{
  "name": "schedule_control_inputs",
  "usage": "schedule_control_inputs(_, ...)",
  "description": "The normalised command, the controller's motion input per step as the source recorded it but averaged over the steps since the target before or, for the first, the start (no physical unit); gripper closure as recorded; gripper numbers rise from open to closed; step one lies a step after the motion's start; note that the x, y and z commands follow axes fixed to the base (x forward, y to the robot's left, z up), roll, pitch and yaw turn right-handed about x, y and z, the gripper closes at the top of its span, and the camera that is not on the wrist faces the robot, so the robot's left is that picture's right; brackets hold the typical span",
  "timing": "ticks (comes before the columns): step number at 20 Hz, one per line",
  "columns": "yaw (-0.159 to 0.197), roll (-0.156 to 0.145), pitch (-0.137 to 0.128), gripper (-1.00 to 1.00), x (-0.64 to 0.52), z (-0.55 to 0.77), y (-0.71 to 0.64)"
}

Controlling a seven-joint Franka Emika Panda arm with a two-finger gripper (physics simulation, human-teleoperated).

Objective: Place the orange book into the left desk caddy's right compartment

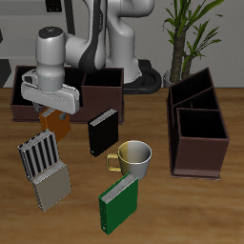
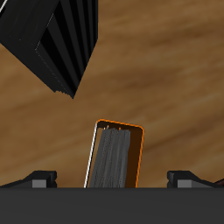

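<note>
The orange book [image 1: 57, 122] stands on the table in front of the broadside caddy, right under my gripper [image 1: 52, 107]. In the wrist view the orange book [image 2: 114, 156] shows its grey page edges framed by the orange cover. It sits between the two spread fingertips [image 2: 39, 179] without touching them. My gripper [image 2: 114, 180] is open and empty just above it. The left desk caddy [image 1: 181, 129] is a dark maroon divided box seen broadside, right behind the gripper, and its compartments look empty.
A black book [image 1: 103, 131] stands beside the orange book and also shows in the wrist view [image 2: 66, 44]. A yellow mug [image 1: 133, 157], a green book [image 1: 119, 203] and a grey ribbed object [image 1: 43, 169] lie nearer the front edge. A second maroon caddy [image 1: 105, 91] stands lengthwise, far across the table from the gripper.
</note>
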Motion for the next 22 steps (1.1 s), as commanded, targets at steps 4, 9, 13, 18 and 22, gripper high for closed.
schedule_control_inputs(4,-0.039,-0.018,0.027,-1.0,0.08,-0.12,-0.14)
schedule_control_inputs(9,0.001,-0.015,0.032,1.0,0.04,-0.21,0.02)
schedule_control_inputs(13,0.003,0.049,0.032,1.0,0.1,-0.17,0.22)
schedule_control_inputs(18,0.005,0.029,0.0,1.0,0.02,0.11,0.2)
schedule_control_inputs(22,0.019,0.022,-0.041,1.0,-0.02,0.48,0.22)
